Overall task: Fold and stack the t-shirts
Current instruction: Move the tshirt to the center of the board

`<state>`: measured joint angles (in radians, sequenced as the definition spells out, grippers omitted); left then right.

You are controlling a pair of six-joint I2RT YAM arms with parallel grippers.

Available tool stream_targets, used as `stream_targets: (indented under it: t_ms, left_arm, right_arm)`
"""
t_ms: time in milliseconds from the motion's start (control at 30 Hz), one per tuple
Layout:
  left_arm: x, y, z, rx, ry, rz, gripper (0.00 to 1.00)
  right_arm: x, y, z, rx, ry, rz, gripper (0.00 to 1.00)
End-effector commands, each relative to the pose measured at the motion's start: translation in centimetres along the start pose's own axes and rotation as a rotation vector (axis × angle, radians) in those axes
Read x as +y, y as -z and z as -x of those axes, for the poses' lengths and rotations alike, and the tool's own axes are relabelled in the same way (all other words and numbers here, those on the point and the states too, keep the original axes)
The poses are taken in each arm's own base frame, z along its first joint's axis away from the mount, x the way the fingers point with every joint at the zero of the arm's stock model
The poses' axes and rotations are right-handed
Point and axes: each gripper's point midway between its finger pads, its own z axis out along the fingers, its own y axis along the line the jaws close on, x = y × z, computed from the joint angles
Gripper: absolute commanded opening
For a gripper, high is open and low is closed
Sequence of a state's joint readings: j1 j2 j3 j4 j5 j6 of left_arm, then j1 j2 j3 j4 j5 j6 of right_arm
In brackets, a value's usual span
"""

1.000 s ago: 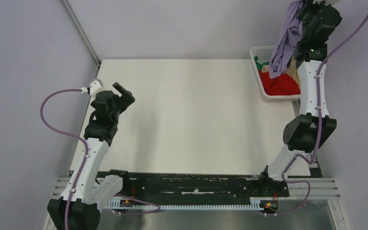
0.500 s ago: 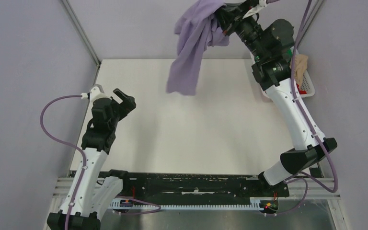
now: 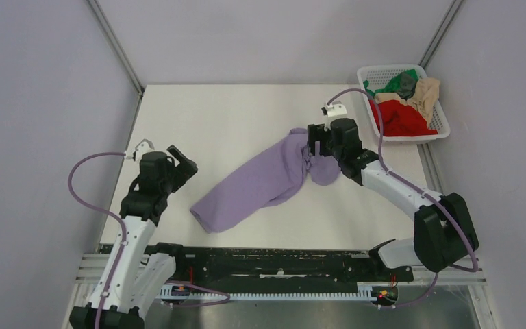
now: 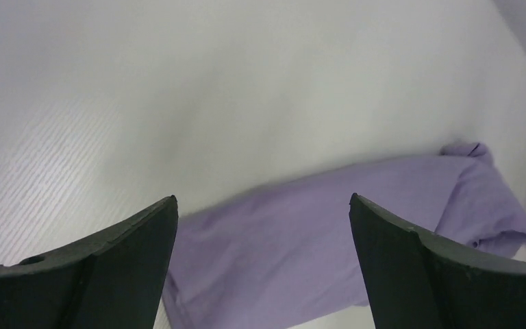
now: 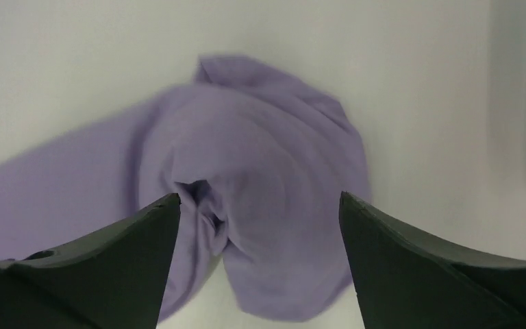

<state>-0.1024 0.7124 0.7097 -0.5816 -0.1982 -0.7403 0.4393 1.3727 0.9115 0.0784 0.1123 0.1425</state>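
T-shirt (image 3: 260,179): purple cloth, soft, matt, creased where it bunches.
Table (image 3: 233,116): white, matt; up close I see fine ribbing.
Basket (image 3: 370,72): white plastic lattice, slight sheen.
Left gripper (image 4: 261,199), right gripper (image 5: 259,197): I log the fingers as black, matt, hard plastic.
Cable (image 3: 70,179): smooth purple sheath.

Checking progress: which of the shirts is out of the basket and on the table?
The purple t-shirt, stretched across the table below the right gripper; the other shirts sit piled in the white basket.
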Motion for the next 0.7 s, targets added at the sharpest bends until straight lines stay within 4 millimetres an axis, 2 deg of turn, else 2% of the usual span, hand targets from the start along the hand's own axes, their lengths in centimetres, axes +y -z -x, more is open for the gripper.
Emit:
stream_targets:
  t_ms: [0,67,100,200,300,367,467,533,667]
  left_arm:
    - [1.4,-1.0,-3.8,0.167,0.008,0.068,1.0]
    - [1.9,-1.2,-5.5,0.235,0.016,0.082,1.0]
    - [2.0,-1.1,-6.5,0.273,0.016,0.073,1.0]
    - [2.5,-1.0,-9.4,0.373,0.0,0.065,1.0]
    - [5.3,-0.8,-11.9,0.453,-0.026,0.201,1.0]
    - [6.3,-0.4,-13.6,0.51,-0.035,0.252,1.0]
    - [6.5,-0.2,-14.9,0.527,-0.036,0.261,1.0]
    - [6.2,-0.7,-15.5,0.525,-0.038,0.243,1.0]
    - [5.3,-2.6,-15.9,0.512,-0.041,0.213,1.0]
  right_arm:
    - [-6.0,2.2,-1.4,0.05,0.035,-0.319,0.96]
    - [-8.1,3.8,-1.2,0.03,0.015,-0.443,0.98]
    - [-8.5,4.5,-1.0,0.013,0.0,-0.468,0.98]
    - [-8.0,5.2,-0.9,0.005,0.001,-0.425,0.98]
    - [-7.5,5.3,-1.0,0.013,0.003,-0.38,0.98]
    - [-7.8,5.4,-1.8,0.058,-0.015,-0.394,0.98]
    - [-8.4,5.4,-4.0,0.133,-0.051,-0.405,0.98]
    - [-9.1,5.1,-4.6,0.139,-0.092,-0.381,0.98]
    - [-7.9,3.5,-2.2,0.059,-0.094,-0.212,0.98]
